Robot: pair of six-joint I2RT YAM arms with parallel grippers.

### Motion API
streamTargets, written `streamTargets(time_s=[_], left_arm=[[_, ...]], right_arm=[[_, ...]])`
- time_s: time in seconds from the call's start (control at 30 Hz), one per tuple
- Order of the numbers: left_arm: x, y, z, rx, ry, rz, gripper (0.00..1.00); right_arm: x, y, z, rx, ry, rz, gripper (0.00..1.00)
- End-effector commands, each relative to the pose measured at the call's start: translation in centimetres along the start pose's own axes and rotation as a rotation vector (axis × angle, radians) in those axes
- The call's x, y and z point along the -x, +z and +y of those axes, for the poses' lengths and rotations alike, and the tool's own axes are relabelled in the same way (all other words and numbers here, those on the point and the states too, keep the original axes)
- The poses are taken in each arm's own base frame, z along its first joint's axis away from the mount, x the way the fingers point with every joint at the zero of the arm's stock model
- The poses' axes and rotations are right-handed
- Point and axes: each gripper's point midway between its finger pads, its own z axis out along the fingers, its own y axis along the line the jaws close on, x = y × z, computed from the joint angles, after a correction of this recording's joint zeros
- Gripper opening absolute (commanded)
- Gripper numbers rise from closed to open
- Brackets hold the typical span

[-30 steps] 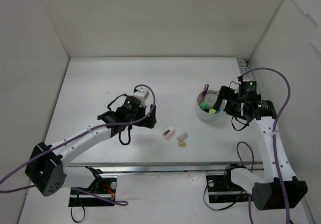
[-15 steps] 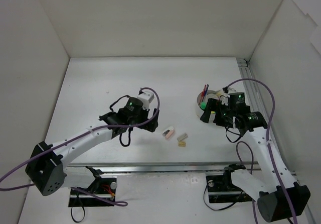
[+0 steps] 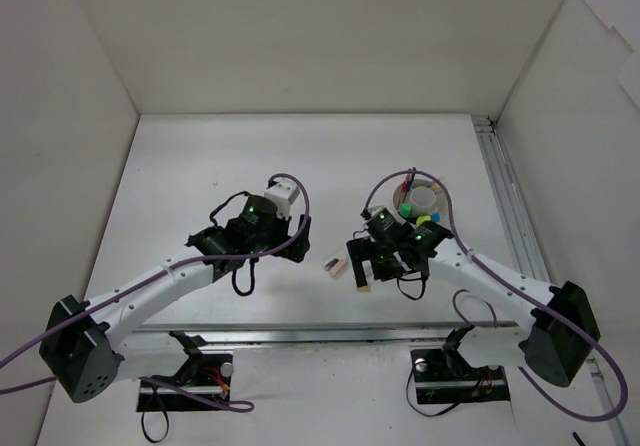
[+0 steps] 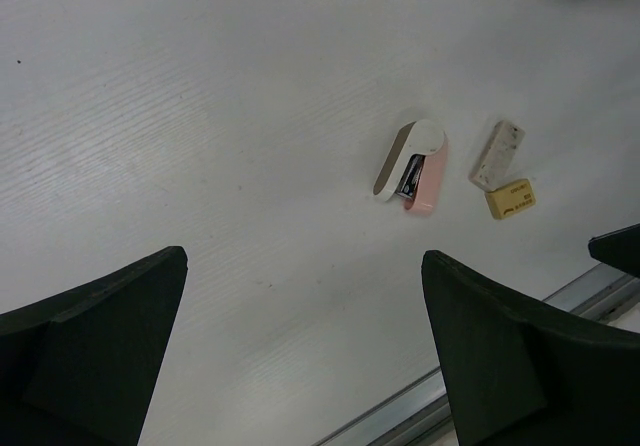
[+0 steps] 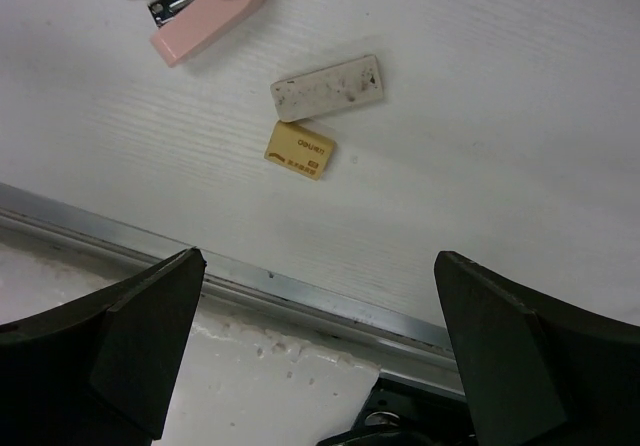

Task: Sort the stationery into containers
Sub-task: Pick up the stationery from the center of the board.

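A pink and white stapler-like item [image 3: 335, 263] [image 4: 413, 163] [image 5: 205, 6] lies on the table between the arms. Beside it lie a grey eraser [image 4: 497, 154] [image 5: 328, 87] and a tan eraser [image 3: 362, 287] [image 4: 510, 198] [image 5: 300, 150]. My left gripper [image 3: 298, 244] [image 4: 305, 256] hovers open just left of the pink item, nothing between its fingers. My right gripper [image 3: 358, 264] [image 5: 320, 256] hangs open over the erasers and the table's near edge, holding nothing. The white round tub [image 3: 441, 188] behind the right arm holds a smaller cup [image 3: 426, 198], highlighters and pens.
A metal rail [image 5: 250, 278] runs along the table's near edge, right below the right gripper. White walls enclose the table on the left, back and right. A purple cable loops off each wrist.
My right arm has swung left and toward the near edge, from the tub to above the erasers. The left gripper has barely shifted. Both stay open.
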Motion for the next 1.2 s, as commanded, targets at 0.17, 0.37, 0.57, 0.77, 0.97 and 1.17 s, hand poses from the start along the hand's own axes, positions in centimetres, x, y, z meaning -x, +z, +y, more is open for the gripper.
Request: streamTargets(time_s=[0.17,0.37,0.57,0.77,0.97,1.17], left_arm=[[2.2,-2.5,0.3,0.018,-0.025,-0.129,1.00],[1.3,-3.3,1.0,0.036,-0.055,-0.120,1.00],[0.8,-3.9,0.9,0.020,-0.066,-0.130,1.00],[0.7,-4.5,1.4,0.037,-0.072,-0.147,1.00],[0.9,-4.8,1.3,0.030,-0.077,-0.167,1.00],[1.5,-4.6,1.1,0.024,-0.066,-0.168,1.00]], right_arm=[[-0.2,4.1,0.7,-0.222,-0.019,-0.016,0.98],[-1.4,6.9,1.0,-0.298,-0.016,0.017,0.98],[-1.5,8.5,1.6,-0.295,0.027,0.011,0.91],[-3.0,9.8,2.0,-0.277,0.036,0.082,0.60],[-4.1,9.3,1.7,-0.262,0.059,0.097,0.38],[-4.6,8.3,1.7,-0.224,0.078,0.086,0.25]])
